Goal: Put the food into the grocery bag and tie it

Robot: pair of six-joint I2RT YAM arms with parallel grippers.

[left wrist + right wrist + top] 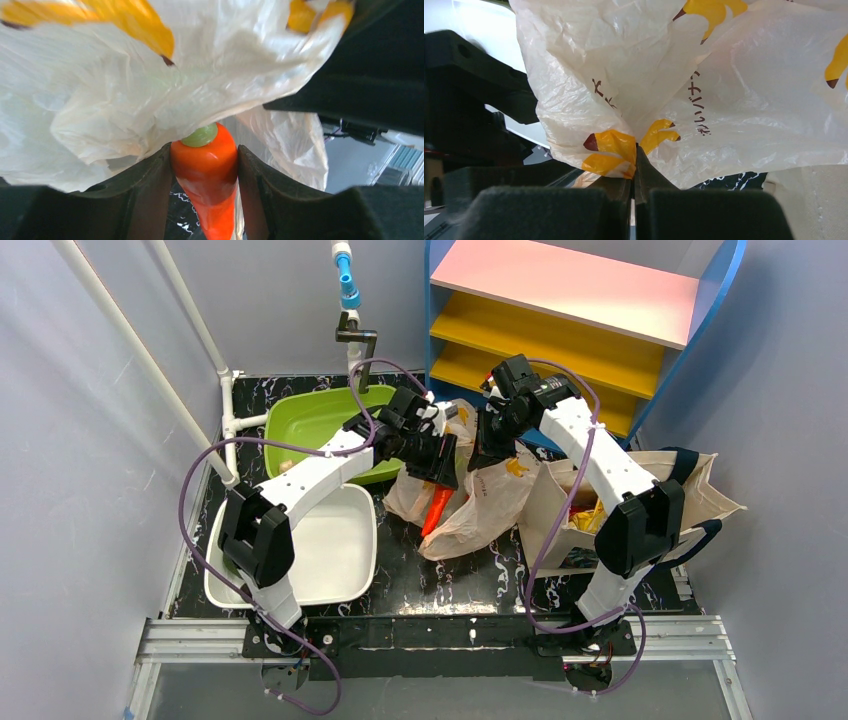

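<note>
A toy carrot [206, 175] is gripped in the left fingers [145, 195], green end against the grocery bag [734, 100] pinched by the right fingers [664, 205].

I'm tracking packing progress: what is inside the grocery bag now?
A bit of green shows inside the grocery bag; its crumpled plastic hides any other contents. The carrot, gripped by the left hand, has its green top tucked under a bag fold. The right hand pinches the bag.

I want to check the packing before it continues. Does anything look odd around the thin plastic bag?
Yes. The left gripper clamps the long orange carrot, whose green end sits against crumpled film of the beige banana-printed plastic bag; its open mouth shows. The right gripper pinches that bag.
</note>
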